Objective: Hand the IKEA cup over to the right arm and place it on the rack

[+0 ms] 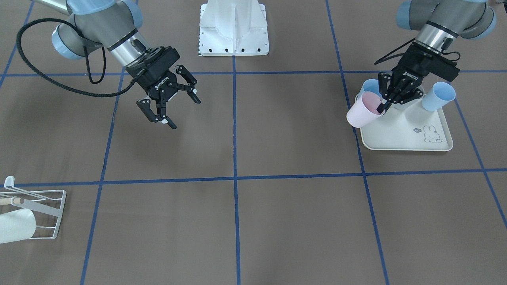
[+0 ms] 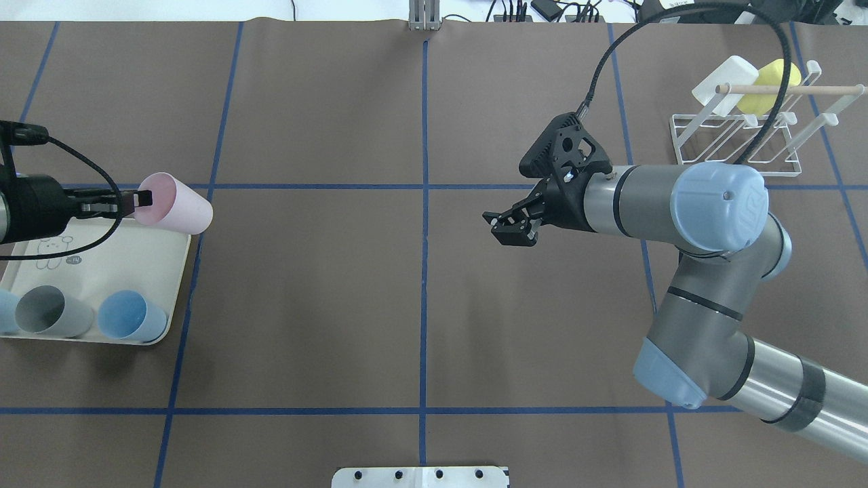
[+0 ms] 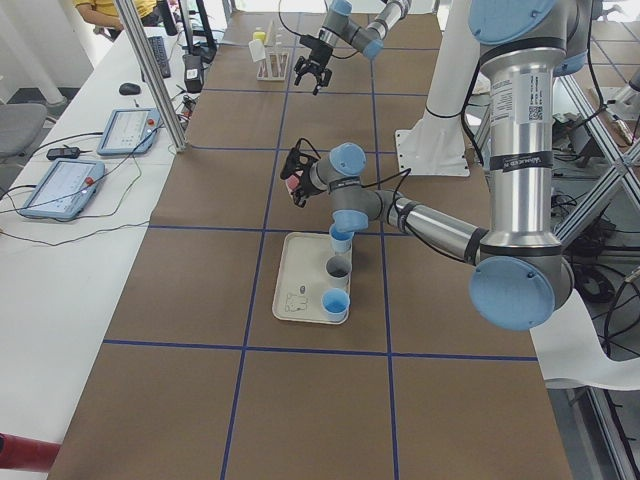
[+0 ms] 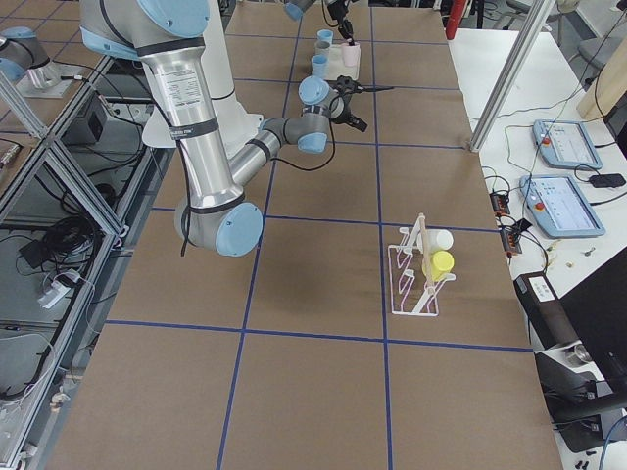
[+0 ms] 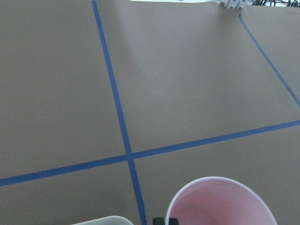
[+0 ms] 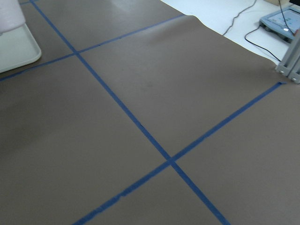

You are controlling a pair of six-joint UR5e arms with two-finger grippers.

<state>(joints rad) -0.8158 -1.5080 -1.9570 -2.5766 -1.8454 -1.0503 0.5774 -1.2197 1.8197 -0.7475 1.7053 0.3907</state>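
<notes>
Pink plastic is what your left gripper [image 1: 383,107] is pinching: one finger sits inside the cup [image 1: 362,114] and one outside, clamped on the rim. That lifts the cup off the tray [image 1: 400,134] and tips it so its closed base points toward the middle of the table. This grip looks chosen to leave the base and most of the wall free for the other arm to take.

The cup hangs over the tray's inner corner at the table's left end. A grey cup [image 2: 51,312] and a blue cup [image 2: 129,324] stand on the tray's near side.

Your right gripper [image 1: 183,113] waits well apart, right of the centre line, with its fingers spread and nothing in them, turned toward the cup.

At the far right stands the rack [image 2: 739,142], with a white cup [image 2: 729,81] and a yellow cup [image 2: 770,85] hung on it. To my eye the hand-over has not yet begun.
</notes>
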